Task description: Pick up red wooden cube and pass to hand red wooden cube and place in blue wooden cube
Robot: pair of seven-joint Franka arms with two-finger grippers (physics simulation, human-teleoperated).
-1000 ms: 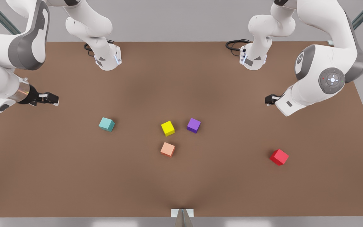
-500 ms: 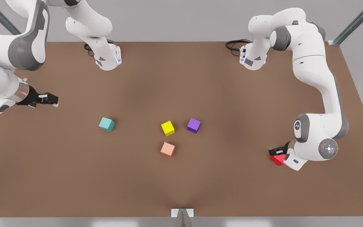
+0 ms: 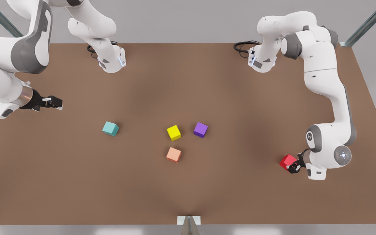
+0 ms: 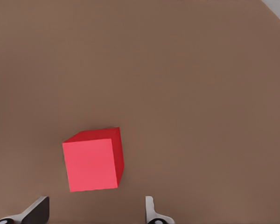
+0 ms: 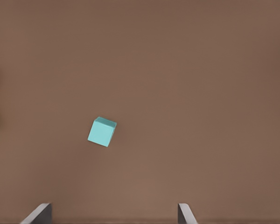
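The red wooden cube [image 3: 287, 161] [image 4: 93, 161] rests on the brown table near the front view's right. My left gripper [image 3: 294, 166] [image 4: 93, 213] hangs low right beside it, open, with the cube just ahead of its fingertips and not between them. The blue wooden cube [image 3: 110, 128] [image 5: 102, 131], teal in colour, lies on the table toward the front view's left. My right gripper [image 3: 54, 103] [image 5: 113, 214] waits open above the table, left of and behind the teal cube, holding nothing.
A yellow cube [image 3: 173, 133], a purple cube [image 3: 200, 130] and a salmon-orange cube [image 3: 173, 154] cluster mid-table. Both arm bases [image 3: 111, 62] [image 3: 262, 62] stand at the far edge. The table [image 3: 188, 192] has its near edge at the picture's bottom.
My left arm swung down from the far right side to the red cube, then shifted to stand just beside it. The right gripper barely moved.
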